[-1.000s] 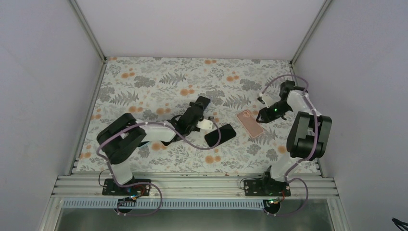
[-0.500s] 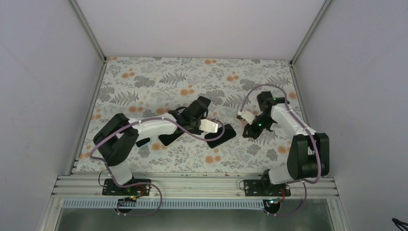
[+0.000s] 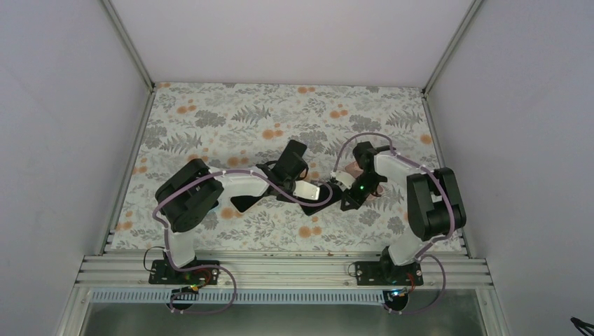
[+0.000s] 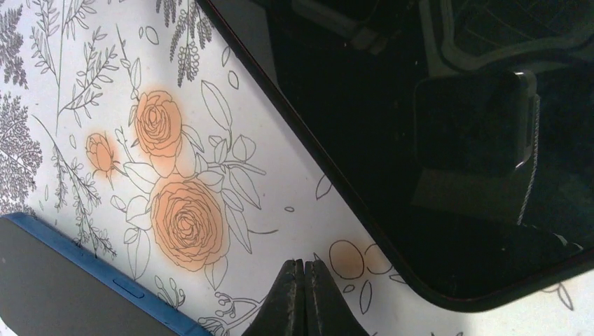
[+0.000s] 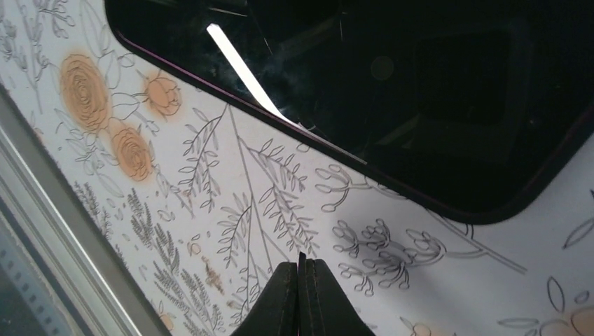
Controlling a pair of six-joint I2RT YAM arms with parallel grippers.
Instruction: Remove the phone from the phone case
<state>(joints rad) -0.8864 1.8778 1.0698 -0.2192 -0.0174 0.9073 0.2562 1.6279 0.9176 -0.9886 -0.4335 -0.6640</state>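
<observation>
Left gripper [image 4: 302, 294] pinched together, empty; right gripper [image 5: 300, 290] likewise. Black phone [image 4: 448, 140] flat, screen up, mid-table on floral tablecloth [image 5: 280, 196], just beyond both sets of fingertips. Blue-edged dark slab [image 4: 63, 287] near left gripper, apart from phone

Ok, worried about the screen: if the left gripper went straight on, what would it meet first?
Probably the floral cloth, just short of the black phone, though depth is unclear; the left gripper is shut and holds nothing.
</observation>
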